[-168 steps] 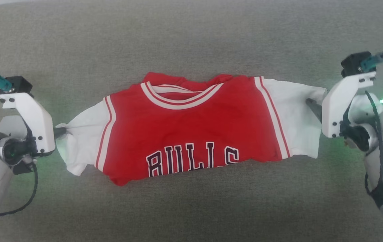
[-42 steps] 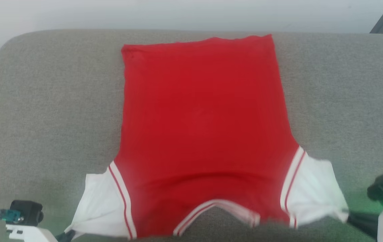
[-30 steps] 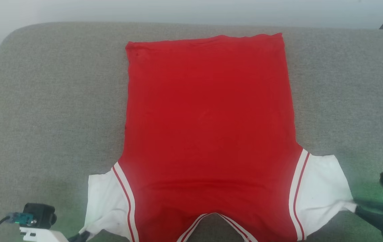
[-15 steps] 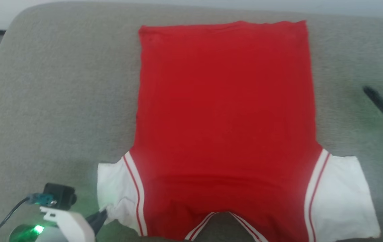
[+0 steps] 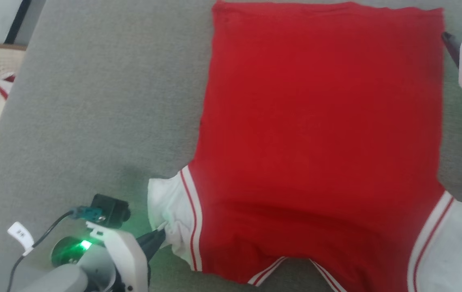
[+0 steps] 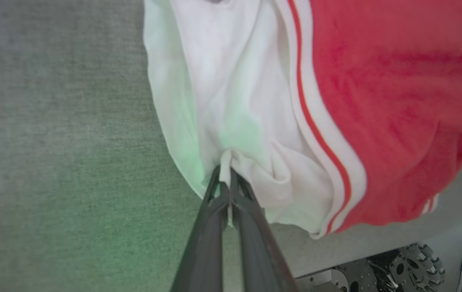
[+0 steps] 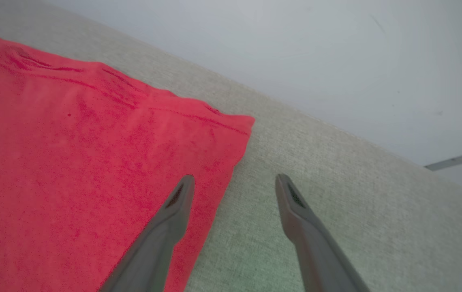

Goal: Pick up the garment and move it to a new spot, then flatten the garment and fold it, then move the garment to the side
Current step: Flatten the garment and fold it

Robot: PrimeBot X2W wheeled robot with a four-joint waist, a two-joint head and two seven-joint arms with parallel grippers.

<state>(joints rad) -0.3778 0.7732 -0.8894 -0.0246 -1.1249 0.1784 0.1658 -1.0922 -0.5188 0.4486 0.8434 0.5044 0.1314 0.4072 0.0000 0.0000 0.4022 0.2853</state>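
Entry: the garment (image 5: 320, 121) lies spread on the grey upholstered surface (image 5: 93, 101), plain red side up. Its straight hem is at the far end from me and the striped neckline is at the near edge of the head view. The red body looks mostly flat, with shallow creases across it near the neckline. The left gripper (image 6: 225, 178) is pinched tight on the near edge of the white sleeve (image 6: 223, 101) on my left. A small tuft of cloth sticks up between the fingertips, and the sleeve bunches into folds around the pinch (a green glow from the arm's light tints the fabric there). The right gripper (image 7: 235, 182) stands wide and holds nothing. It is at the far hem corner on my right: in the right wrist view one finger (image 7: 174, 211) overlaps the red side edge and the other is over bare grey fabric. I cannot tell whether either fingertip touches anything. The other white sleeve (image 5: 454, 251) lies loose at the lower right of the head view, partly cut off by the frame. A pale wall (image 7: 336, 61) rises behind the surface.
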